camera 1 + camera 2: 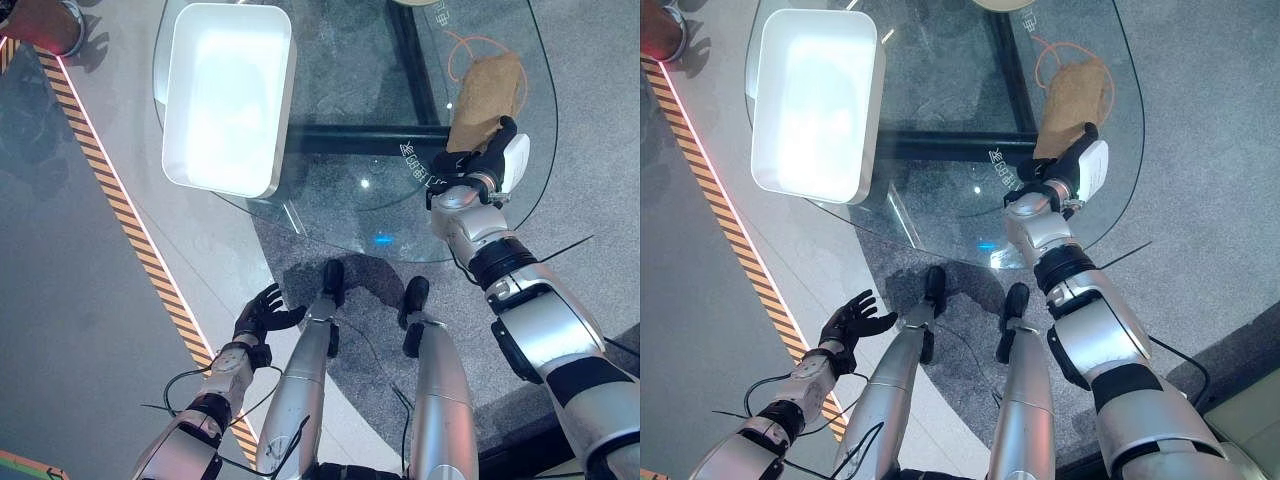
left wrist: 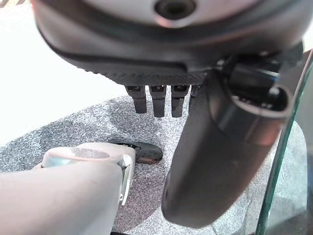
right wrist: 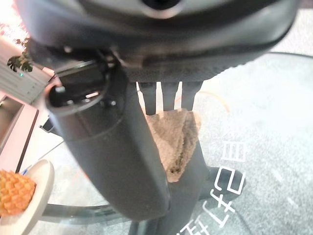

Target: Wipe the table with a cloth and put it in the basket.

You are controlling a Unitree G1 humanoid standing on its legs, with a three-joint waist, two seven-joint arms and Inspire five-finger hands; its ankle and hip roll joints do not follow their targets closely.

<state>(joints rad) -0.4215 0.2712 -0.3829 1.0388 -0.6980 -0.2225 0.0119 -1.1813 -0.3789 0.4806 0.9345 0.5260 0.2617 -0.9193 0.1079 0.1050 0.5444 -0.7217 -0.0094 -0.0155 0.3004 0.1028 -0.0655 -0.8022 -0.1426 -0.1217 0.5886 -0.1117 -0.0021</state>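
the cloth (image 1: 487, 98) lies on the glass table (image 1: 340, 200), its long axis running straight ahead of the right hand (image 1: 478, 162), whose straight fingers are at its near end; basket (image 1: 228, 97) well left; left hand (image 1: 262, 312) is held open beside the table.

The glass table (image 1: 360, 190) bears a white basket (image 1: 228, 95) and a brown cloth (image 1: 487, 95).

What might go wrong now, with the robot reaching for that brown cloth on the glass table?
The right hand is open at only the near end of the cloth, so it might bunch or slip free. The cloth lies near the glass table's right edge and could slide off. The white basket sits far across on the left, a long carry, and the left hand is held off the table.
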